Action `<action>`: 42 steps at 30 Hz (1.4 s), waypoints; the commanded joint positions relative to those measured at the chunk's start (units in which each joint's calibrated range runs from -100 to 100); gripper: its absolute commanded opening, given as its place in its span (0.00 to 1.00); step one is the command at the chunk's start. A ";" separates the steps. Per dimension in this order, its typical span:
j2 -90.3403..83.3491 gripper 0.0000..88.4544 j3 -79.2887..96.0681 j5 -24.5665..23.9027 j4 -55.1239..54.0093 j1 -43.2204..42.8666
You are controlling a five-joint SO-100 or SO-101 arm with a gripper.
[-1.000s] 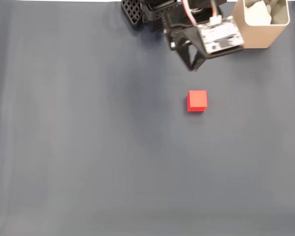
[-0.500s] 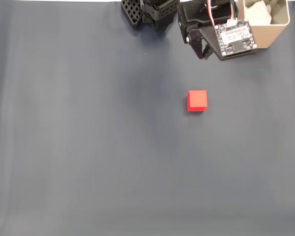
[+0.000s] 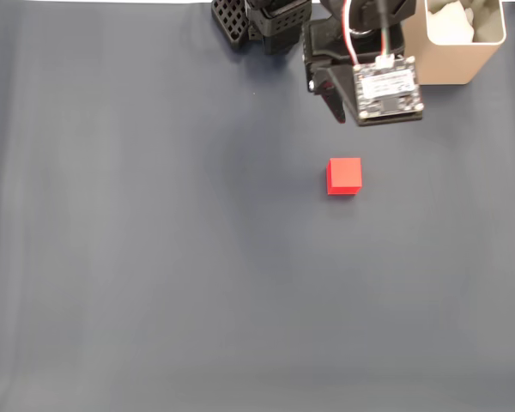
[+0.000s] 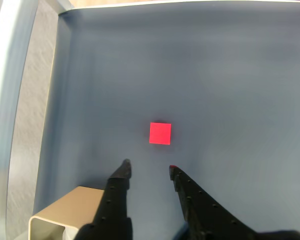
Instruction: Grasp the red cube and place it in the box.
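On the table, a dark blue-grey cloth [image 3: 154, 257] covers nearly everything; in the wrist view its far edge meets a pale border strip [image 4: 10, 100] at left. Arm [image 3: 283, 21] sits at top centre of the fixed view, black, with a circuit board [image 3: 386, 86] on the wrist facing up and red and white wires running to it. Box [image 3: 459, 43] stands at the top right corner of the fixed view, tan walls, pale rim, something white inside; in the wrist view its corner [image 4: 65, 212] shows at bottom left, just beside the left finger. Gripper [image 4: 147, 169] points out over the cloth, fingers apart with a clear gap, nothing between them; in the fixed view only one dark finger [image 3: 333, 105] is clear. Cube [image 3: 344, 176], red, lies flat on the cloth, below the gripper in the fixed view, apart from it. In the wrist view cube [image 4: 160, 133] sits just ahead of the fingertips, roughly in line with the gap, untouched.
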 commanded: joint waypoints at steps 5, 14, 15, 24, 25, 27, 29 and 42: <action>0.95 0.45 0.94 1.03 -4.13 3.50; 1.12 0.57 6.59 1.90 -10.12 4.85; 1.12 0.57 7.41 2.05 -10.86 5.06; 2.51 0.58 14.89 3.61 -18.98 5.99; 3.11 0.58 15.34 3.81 -19.97 6.20; 6.14 0.58 15.98 4.30 -23.25 7.34; 7.09 0.58 16.53 4.44 -24.48 7.62; 12.03 0.58 20.36 4.79 -32.11 7.41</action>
